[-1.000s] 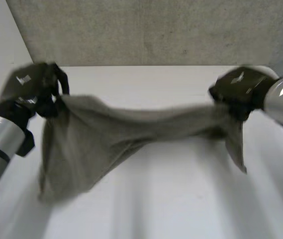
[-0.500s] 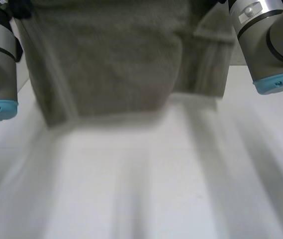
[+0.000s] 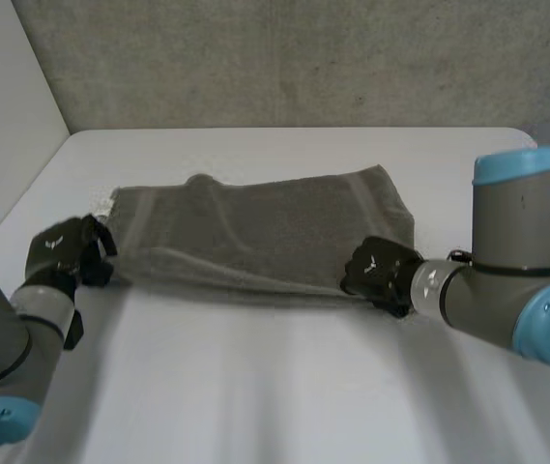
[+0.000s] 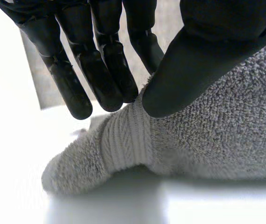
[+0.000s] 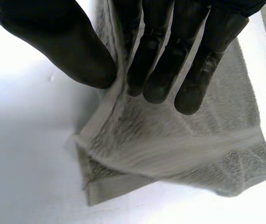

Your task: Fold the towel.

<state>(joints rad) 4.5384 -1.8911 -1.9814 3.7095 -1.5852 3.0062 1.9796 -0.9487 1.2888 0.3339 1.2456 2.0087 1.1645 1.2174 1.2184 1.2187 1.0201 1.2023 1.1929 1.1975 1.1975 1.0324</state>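
grey-brown towel (image 3: 265, 227) lying on the white table (image 3: 284, 387), doubled over, a ribbed band near each short end. left hand (image 3: 62, 253) pinches its near left corner between thumb and fingers; right hand (image 3: 376, 273) likewise pinches the near right corner. the lower layer is mostly hidden.

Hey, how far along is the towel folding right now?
Done: the towel lies doubled over on the table, two layers showing at its near edge. In hand: the left hand pinches its near left corner, the right hand its near right corner. Left: letting go, and probably another fold, since it lies as a long strip.
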